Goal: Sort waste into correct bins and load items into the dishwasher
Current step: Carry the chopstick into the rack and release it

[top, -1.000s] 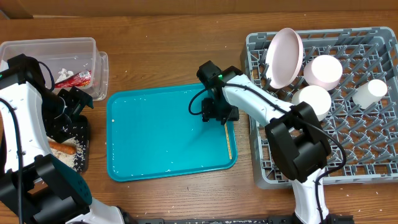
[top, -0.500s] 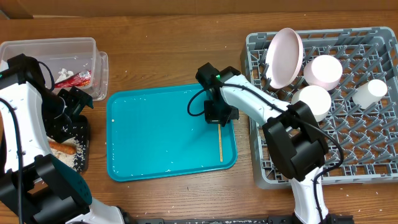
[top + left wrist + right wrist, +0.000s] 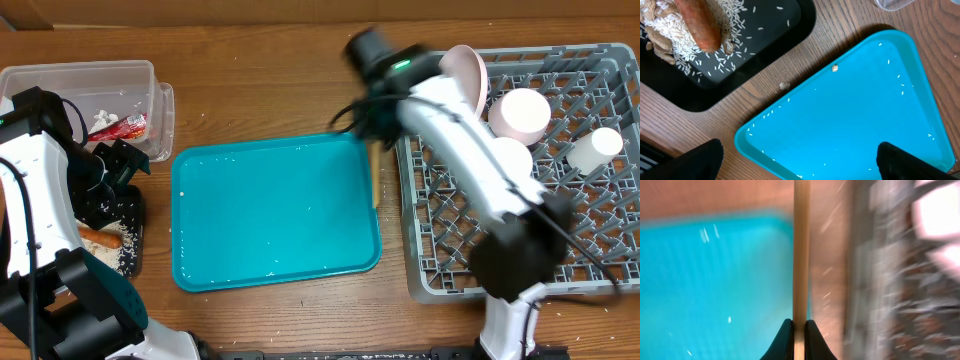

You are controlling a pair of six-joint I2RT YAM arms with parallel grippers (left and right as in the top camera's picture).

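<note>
**Overhead view.** Grips a thin wooden chopstick (image 3: 375, 178) in the blurred right gripper (image 3: 374, 135). Carries the stick out from the fingertips, along the right edge of the teal rectangular plastic serving tray (image 3: 270, 215) and just left of the large square grey plastic dish rack (image 3: 560, 250). Sets the left gripper (image 3: 120, 165) over the shallow black rectangular tray (image 3: 138, 230), beside the clear plastic rectangular tub (image 3: 40, 90).

**Left wrist view.** Holds the left fingertips (image 3: 705, 160) wide apart. Faces the teal tray straight ahead. Places the black tray ahead to the left, with a small orange carrot (image 3: 700, 25) on scattered white rice grains (image 3: 670, 30).

**Right wrist view.** Presses the right fingertips (image 3: 784, 341) together on the chopstick, running straight ahead. Puts the teal tray left of the stick, with the wooden table (image 3: 830, 240) and the blurred rack right.
</note>
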